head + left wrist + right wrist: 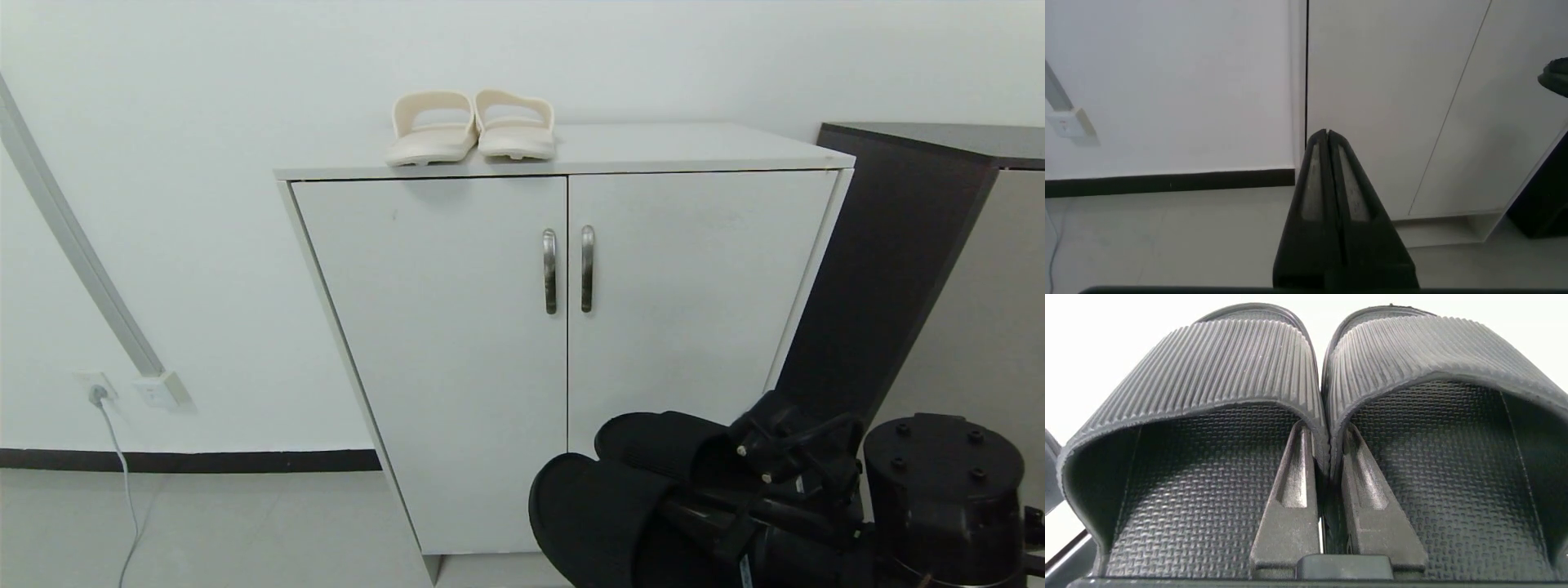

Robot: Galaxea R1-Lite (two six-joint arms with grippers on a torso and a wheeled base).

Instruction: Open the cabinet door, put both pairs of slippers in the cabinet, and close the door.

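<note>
Black slippers [608,498] low before cabinet [571,151], doors [441,351] shut; my right pincer [1327,433] clenched on adjoining straps [1249,367]. Light, soft rubber, I judge; ribbed, grippy. Cream slippers [472,126] on cabinet top. Left pincer [1327,139] clenched, empty.

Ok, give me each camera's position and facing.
Head view: on the head, facing forward and down at the closed cabinet, cream slippers on top; right arm holds black slippers.
Left wrist view: on the wrist, along the shut left gripper toward the cabinet's base.
Right wrist view: along the right gripper, shut on the black slippers.
Shared: cabinet, head and left wrist; black slippers, head and right wrist.
</note>
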